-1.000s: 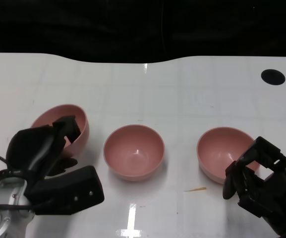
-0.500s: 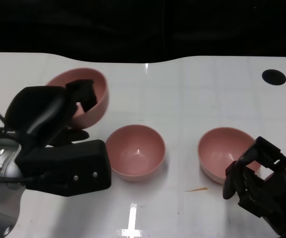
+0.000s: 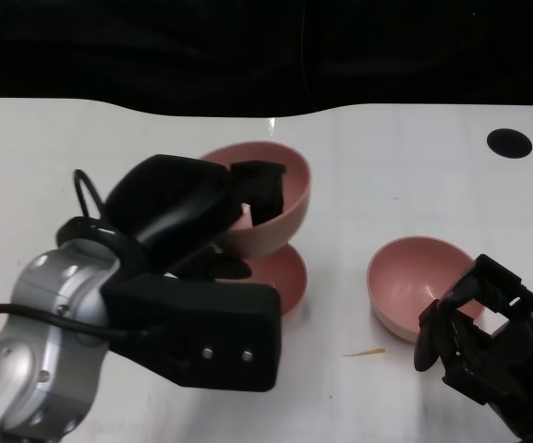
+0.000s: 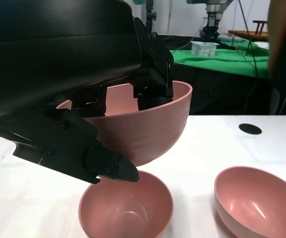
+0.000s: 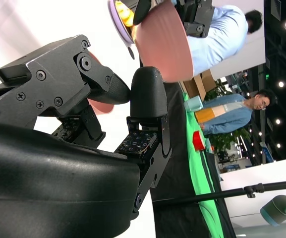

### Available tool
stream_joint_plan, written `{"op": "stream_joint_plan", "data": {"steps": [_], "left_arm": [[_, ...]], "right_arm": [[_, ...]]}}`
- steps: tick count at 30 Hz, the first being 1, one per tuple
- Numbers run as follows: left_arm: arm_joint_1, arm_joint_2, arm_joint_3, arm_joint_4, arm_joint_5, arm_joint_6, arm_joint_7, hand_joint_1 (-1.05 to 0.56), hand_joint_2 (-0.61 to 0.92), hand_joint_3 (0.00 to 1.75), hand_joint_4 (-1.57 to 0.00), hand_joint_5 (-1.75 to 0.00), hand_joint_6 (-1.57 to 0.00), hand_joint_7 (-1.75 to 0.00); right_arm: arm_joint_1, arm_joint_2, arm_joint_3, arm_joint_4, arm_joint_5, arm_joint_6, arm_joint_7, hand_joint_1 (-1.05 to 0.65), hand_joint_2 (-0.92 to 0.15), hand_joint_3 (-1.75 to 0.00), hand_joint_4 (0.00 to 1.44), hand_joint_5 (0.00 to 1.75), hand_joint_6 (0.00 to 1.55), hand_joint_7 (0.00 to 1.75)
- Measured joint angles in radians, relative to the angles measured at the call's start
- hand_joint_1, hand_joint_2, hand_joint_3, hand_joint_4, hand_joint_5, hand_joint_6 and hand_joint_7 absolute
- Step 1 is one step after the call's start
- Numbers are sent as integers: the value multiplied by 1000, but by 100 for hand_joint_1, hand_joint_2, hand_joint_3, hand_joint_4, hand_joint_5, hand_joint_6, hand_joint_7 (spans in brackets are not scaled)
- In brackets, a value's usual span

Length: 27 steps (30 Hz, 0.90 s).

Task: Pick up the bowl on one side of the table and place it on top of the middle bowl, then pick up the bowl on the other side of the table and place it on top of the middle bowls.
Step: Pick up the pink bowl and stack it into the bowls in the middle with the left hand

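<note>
1. Head view: no brand, label or readable writing shows on any bowl, hand or the white table (image 3: 414, 157).
2. Left hand (image 3: 197, 208) holds a smooth pink round bowl (image 3: 280, 226) lifted off the table, fingers (image 4: 152, 74) hooked over its rim and into its hollow.
3. That held bowl hangs directly above the middle pink bowl (image 4: 128, 208), which sits on the table; the left wrist view shows a gap between them.
4. A third pink bowl (image 3: 414, 281) rests on the table toward the right side, standing upright.
5. Right hand (image 3: 483, 337) sits just beside the third bowl's near edge, fingers curled; whether it touches the bowl cannot be told.
6. A black round mark (image 3: 508, 142) lies on the table's far right.
</note>
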Motion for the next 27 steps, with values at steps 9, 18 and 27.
{"op": "stream_joint_plan", "data": {"steps": [9, 18, 27], "left_arm": [[16, -30, -38, 63, 6, -8, 1, -9, 92, 28, -69, -175, -49, -173], [42, -35, -37, 111, -9, -26, 1, -7, 92, 32, -71, -175, -57, -163], [55, -35, -22, 150, -9, -63, 41, -7, 91, 30, -71, -175, -51, -173]], "right_arm": [[1, 2, 13, -2, -2, 0, -5, -9, -53, -112, 87, 175, 78, 144], [6, 1, 13, -15, -1, 0, -9, -9, -52, -111, 87, 175, 78, 144], [6, 0, 9, -15, 2, 0, -5, -9, -53, -112, 88, 175, 78, 144]]}}
